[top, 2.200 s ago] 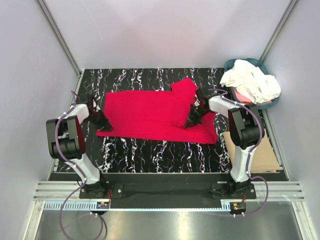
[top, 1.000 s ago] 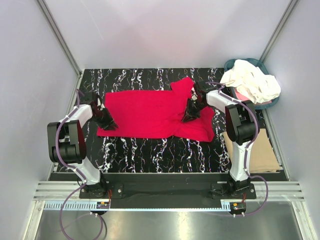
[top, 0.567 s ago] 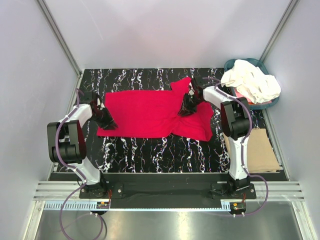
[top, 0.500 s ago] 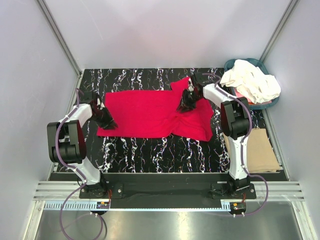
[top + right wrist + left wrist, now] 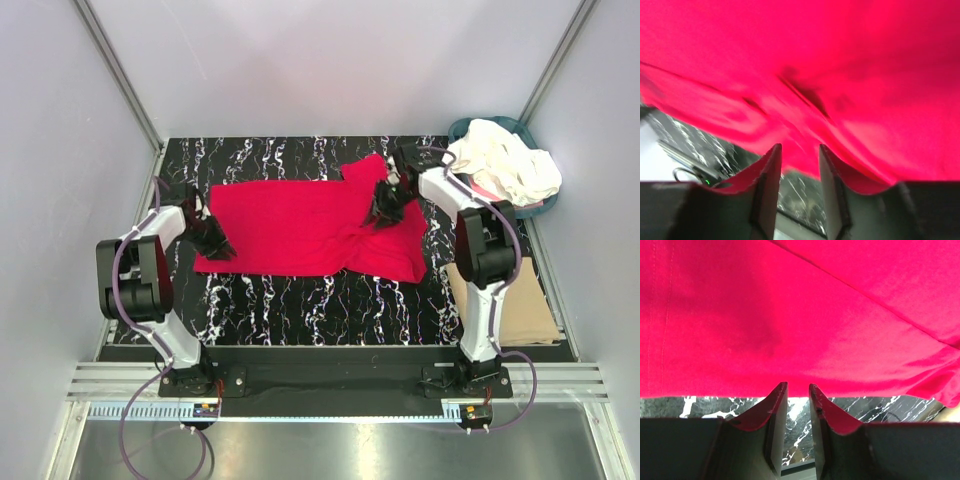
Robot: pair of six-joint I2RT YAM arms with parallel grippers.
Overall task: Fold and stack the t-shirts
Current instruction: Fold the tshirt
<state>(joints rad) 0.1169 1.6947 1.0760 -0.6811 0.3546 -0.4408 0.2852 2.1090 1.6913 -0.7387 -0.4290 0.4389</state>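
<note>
Table [image 5: 300,300]: black top with white marble veining, filling the centre of the overhead frame; bare surface shows along the lower band and the upper edge. One red t-shirt [image 5: 290,225] lies directly on it across the middle, spread flat at frame left and rumpled at frame right. A teal basket [image 5: 463,128] stands at the upper-right corner, and a flat tan cardboard sheet [image 5: 530,305] lies at the right edge, lower right of the shirt and apart from it.

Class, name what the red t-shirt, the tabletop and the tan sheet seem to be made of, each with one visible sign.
Red t-shirt: soft matte cloth, perhaps cotton; it wrinkles and has a stitched hem. Tabletop: black marble-look, perhaps laminate; white veins. Tan sheet: probably matte cardboard; flat, plain.
</note>
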